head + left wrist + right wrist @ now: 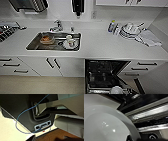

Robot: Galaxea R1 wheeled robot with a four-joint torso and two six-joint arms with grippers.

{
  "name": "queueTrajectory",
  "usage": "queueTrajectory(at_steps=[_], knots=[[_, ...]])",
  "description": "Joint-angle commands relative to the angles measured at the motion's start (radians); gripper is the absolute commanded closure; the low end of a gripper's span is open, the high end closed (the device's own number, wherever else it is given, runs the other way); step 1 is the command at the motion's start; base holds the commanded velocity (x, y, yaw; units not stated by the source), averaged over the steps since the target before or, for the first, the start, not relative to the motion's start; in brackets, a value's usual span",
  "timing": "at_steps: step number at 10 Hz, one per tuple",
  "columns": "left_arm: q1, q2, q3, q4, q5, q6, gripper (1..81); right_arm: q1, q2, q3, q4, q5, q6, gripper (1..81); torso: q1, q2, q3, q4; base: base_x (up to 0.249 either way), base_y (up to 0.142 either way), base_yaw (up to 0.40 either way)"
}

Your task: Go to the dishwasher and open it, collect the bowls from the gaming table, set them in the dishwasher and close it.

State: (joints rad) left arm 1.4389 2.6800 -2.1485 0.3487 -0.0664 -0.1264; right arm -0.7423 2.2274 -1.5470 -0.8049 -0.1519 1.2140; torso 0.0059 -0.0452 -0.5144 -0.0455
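We are facing a long white kitchen counter [100,45], and we place everything by the open dishwasher [105,75] set under it. Its dark cavity is gaping below the counter edge, with its door dropped forward toward us and the rack's wire and metal rails [149,112] glinting inside.

At the lower edge of the head view, just in front of that cavity, a pale whitish round bowl [116,90] is showing over the rack. In the right wrist view the same bowl [105,126] is looming large, smooth and glossy with small highlights, its rim curving across the dishwasher's rails. A dark part of the robot is sitting at the bowl's near rim, but we cannot tell whether the right pincer is gripping the bowl or standing open.

The left wrist view is looking at the robot's own dark body, a thin blue cable [23,112] looping over it and brownish floor [55,135] below; the left pincer's state we cannot tell either.

To the left of the dishwasher, white cabinet doors with dark bar handles [52,63] are running along the counter front, and white drawers [146,66] are flanking it on the right. Above and left of the dishwasher, a stainless-steel sink [53,41] is holding a white cup [71,42] and an orange-brown item [46,39]. Above and right, stacked white plates [130,31] and a folded cloth [150,38] are lying on the counter. Pale floor [37,85] is lying open left of the door.
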Motion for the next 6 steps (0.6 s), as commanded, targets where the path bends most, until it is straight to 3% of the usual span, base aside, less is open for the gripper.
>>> queueTrajectory(at_steps=[1,3,4,5,6], knots=[[0.013,-0.002,0.001,0.015,0.066,0.008,1.0,0.119,-0.061,0.059,0.016,-0.024,0.002,81.1,0.000,0.000,0.000,0.000,0.000,0.000,0.000],[0.025,-0.006,-0.008,0.013,0.063,0.008,1.0,0.178,-0.064,0.088,0.038,-0.029,0.002,81.1,0.000,0.000,0.000,0.000,0.000,0.000,0.000],[0.038,-0.012,-0.010,0.013,0.053,0.008,1.0,0.208,-0.056,0.101,0.044,-0.063,0.002,81.1,0.000,0.000,0.000,0.000,0.000,0.000,0.000],[0.065,-0.024,-0.010,0.010,0.000,0.008,1.0,0.237,-0.039,0.114,0.047,-0.103,0.002,81.1,0.000,0.000,0.000,0.000,0.000,0.000,0.000],[0.085,-0.031,-0.010,0.013,-0.012,0.008,1.0,0.258,-0.021,0.108,0.058,-0.115,0.002,81.1,0.000,0.000,0.000,0.000,0.000,0.000,0.000]])
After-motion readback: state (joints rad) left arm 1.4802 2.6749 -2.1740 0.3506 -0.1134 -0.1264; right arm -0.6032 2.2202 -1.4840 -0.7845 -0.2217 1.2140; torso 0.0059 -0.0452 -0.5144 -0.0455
